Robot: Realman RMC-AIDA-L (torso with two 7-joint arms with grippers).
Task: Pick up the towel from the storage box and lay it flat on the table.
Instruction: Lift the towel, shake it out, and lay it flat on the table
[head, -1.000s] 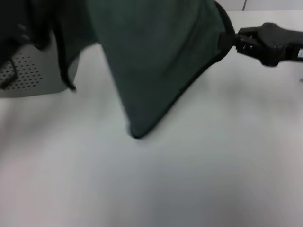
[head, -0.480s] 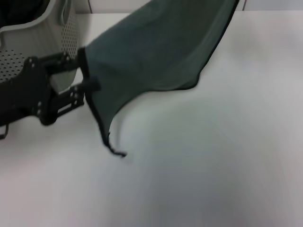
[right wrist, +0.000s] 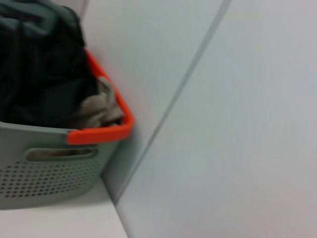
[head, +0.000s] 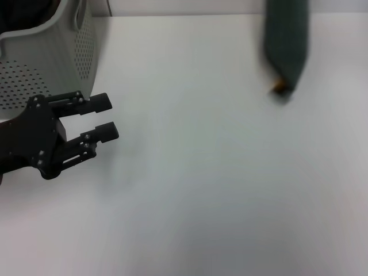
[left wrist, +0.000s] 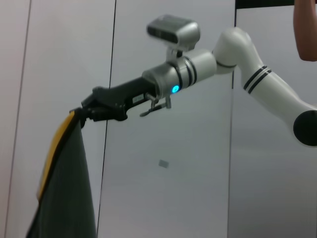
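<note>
Head view shows the left gripper [head: 112,118] open and empty beside the storage box [head: 57,63], the towel [head: 286,46] dangling bunched above the tabletop [head: 218,190]. Regrasping a free corner should spread it flat. Only the left wrist view shows the right gripper [left wrist: 81,114] pinching the towel's corner, yellow reverse visible.

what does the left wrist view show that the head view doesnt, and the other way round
Only the left wrist view shows the right gripper, shut on the towel's top corner, and the yellow reverse side along one edge.

Only the head view shows the left gripper, open and empty above the table, beside the perforated storage box.

Both show the towel hanging in a narrow dark green strip, not yet laid flat.
</note>
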